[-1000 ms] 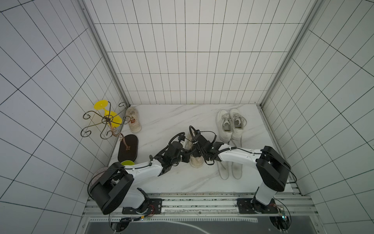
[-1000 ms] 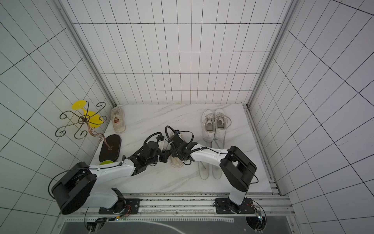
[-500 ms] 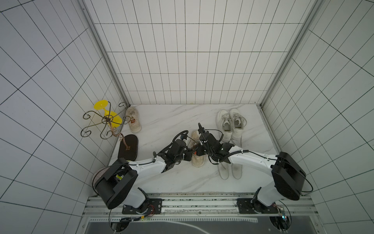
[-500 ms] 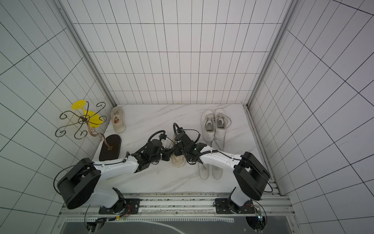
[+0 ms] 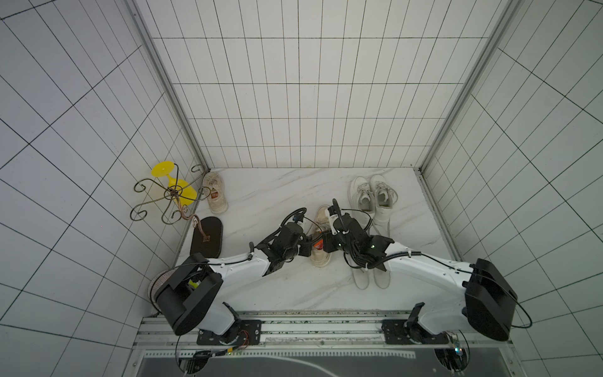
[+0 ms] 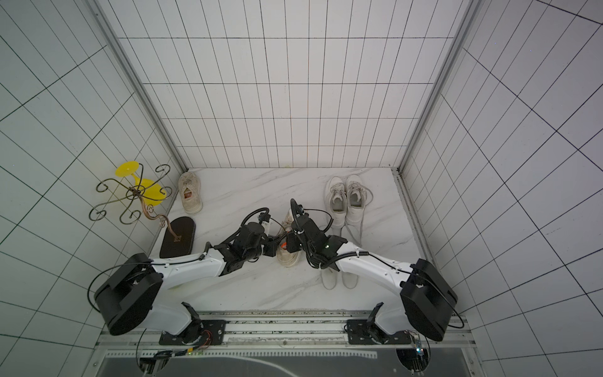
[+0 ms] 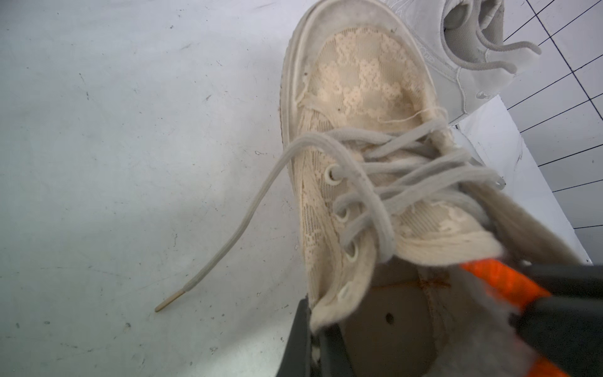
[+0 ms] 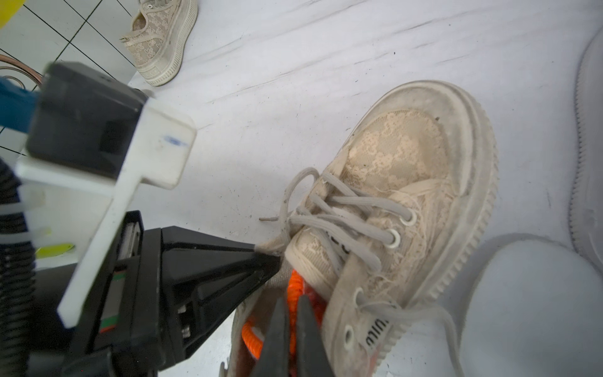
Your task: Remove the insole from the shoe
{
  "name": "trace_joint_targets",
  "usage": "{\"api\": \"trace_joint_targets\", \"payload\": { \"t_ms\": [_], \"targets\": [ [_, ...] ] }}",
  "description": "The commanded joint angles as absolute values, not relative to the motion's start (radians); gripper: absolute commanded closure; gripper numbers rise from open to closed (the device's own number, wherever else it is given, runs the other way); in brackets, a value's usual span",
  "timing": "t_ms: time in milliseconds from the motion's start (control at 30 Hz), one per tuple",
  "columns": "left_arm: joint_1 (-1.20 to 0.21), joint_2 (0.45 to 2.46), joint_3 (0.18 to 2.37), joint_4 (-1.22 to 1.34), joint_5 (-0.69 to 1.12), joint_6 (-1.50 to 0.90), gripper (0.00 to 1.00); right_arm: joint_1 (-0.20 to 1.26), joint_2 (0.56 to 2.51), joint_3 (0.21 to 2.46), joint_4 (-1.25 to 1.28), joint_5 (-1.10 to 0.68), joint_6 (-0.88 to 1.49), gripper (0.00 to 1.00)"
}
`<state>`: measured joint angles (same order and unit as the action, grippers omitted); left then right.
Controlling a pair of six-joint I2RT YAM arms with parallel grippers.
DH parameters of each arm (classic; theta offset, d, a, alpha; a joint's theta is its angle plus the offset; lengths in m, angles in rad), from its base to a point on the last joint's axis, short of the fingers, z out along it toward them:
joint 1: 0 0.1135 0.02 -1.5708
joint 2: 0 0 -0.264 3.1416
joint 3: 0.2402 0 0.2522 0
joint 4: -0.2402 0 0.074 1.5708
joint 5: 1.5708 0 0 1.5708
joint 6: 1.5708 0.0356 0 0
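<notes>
The insole, orange along its visible edge, sits partly raised in the heel opening of the shoe. The shoe is a beige lace-patterned sneaker with a thick pale sole. It stands near the middle of the desk, toe toward the back wall. Its grey laces are slack, and the left wrist view shows one loose lace end trailing onto the desk.

The right tool reaches into the opening from the shoe's right side. Its fingers are pressed together on the orange edge of the insole. The left tool comes in from the opposite side, its fingers closed on the fabric rim of the shoe's collar. The left wrist view shows that rim pinched between them, with the brown inner floor of the shoe bare beside it. In both top views the two tools meet over the rear half of the shoe, almost touching each other.

A pair of white sneakers stands just beyond the shoe to its right. Two flat white pieces lie nearer the rail, partly under the right arm. A matching beige sneaker rests in the far left corner. Beside it is a scrolled metal stand holding a yellow glass.
</notes>
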<state>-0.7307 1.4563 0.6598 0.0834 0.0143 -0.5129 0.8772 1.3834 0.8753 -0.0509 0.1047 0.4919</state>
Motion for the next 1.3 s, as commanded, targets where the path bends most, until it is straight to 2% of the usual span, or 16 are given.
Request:
{"api": "trace_joint_targets", "payload": {
  "t_ms": [0,300,633,733,1000,1133,1267],
  "targets": [
    [-0.708,1.491,0.653,-0.048,-0.122,-0.514,1.0,0.879,1.295,0.83,0.087,0.126,0.48,1.0],
    [-0.682,1.499,0.66,-0.082,-0.156,-0.518,1.0,0.859,1.224,0.81,0.088,0.136,0.487,1.0],
    [-0.644,1.489,0.652,-0.097,-0.171,-0.521,1.0,0.853,1.218,0.785,0.102,0.062,0.484,1.0],
    [-0.645,1.474,0.636,-0.051,-0.114,-0.514,1.0,0.871,1.272,0.799,0.113,0.021,0.481,1.0],
    [-0.649,1.371,0.545,0.143,0.101,-0.505,1.0,0.885,1.569,0.892,0.033,-0.007,0.544,1.0],
    [-0.662,1.344,0.531,0.172,0.126,-0.5,1.0,0.885,1.613,0.918,-0.002,0.008,0.548,1.0],
    [-0.691,1.323,0.537,0.148,0.073,-0.484,1.0,0.885,1.621,0.936,-0.045,0.03,0.548,1.0]
  ]
}}
